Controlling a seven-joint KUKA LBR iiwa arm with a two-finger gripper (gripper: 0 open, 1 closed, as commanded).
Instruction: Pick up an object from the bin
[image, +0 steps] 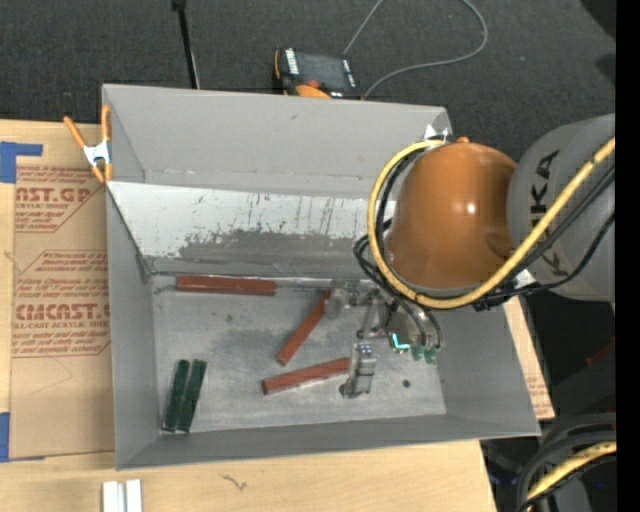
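The gripper sits low over the floor of the bin, at 4 o'clock from its centre. It meets the right end of a flat red-brown stick, which runs off toward 9 o'clock. Contact is probable, but whether the tool is spread or closed cannot be told. A second stick lies tilted at 11 o'clock of the gripper. Dark green bars lie well apart, at 9 o'clock.

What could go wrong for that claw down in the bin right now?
The claw sits at the right end of the lower reddish-brown stick. Gripped so far off centre, the stick might swing or slip out. The slanted reddish-brown stick lies close by and could get knocked as the claw moves.
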